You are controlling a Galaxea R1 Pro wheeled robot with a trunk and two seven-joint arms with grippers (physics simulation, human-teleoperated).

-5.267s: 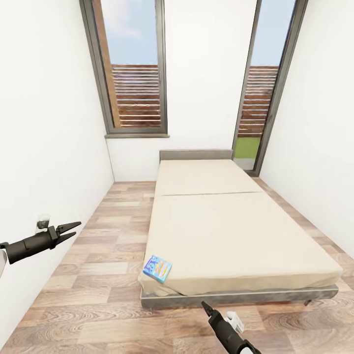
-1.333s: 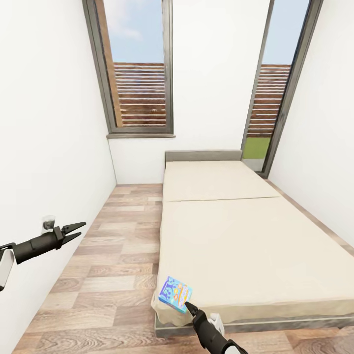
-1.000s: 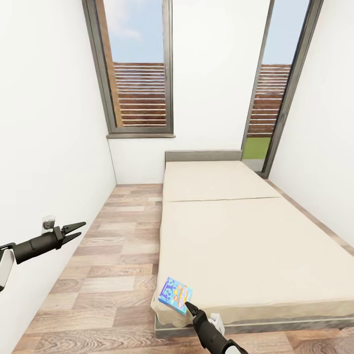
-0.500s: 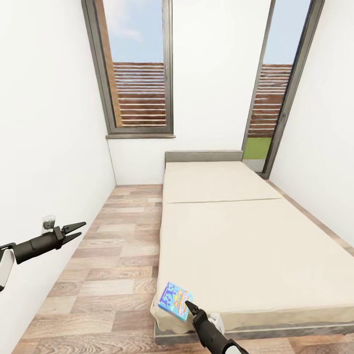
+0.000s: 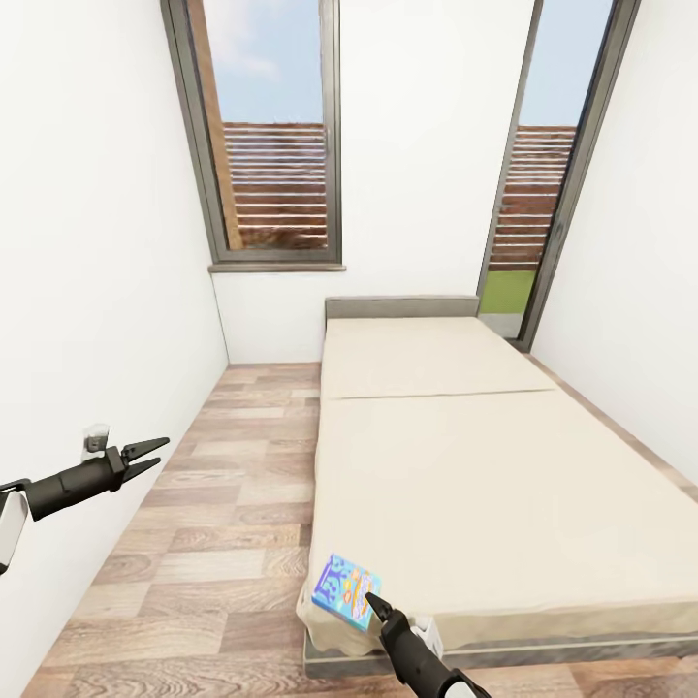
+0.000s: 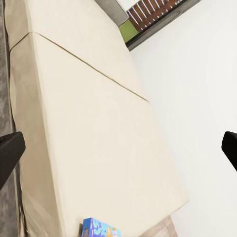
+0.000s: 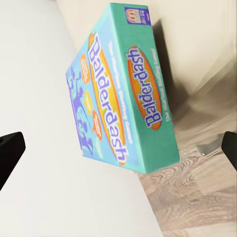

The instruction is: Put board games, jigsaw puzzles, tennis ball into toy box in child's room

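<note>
One blue board game point(image 5: 345, 589), printed "Balderdash" point(image 7: 118, 98), lies flat on the near left corner of the bed point(image 5: 485, 485), partly over the mattress edge. My right gripper point(image 5: 374, 607) is open, with its tips just short of the box's near right corner. In the right wrist view the box sits ahead between the spread fingers point(image 7: 10, 150), untouched. My left gripper point(image 5: 147, 454) hangs open and empty over the floor, far left of the bed. Its wrist view looks along the mattress point(image 6: 89, 123) to the same game point(image 6: 98, 230). The table and toy box are out of view.
The bed runs along the right side to a dark grey headboard point(image 5: 402, 307) under two tall dark-framed windows point(image 5: 276, 136). A strip of wood plank floor point(image 5: 233, 485) lies between the bed and the white left wall. That wall is bare.
Over five seconds the view has rolled closer and left, and my right gripper has come up to the blue game's corner. In the last second almost nothing moved.
</note>
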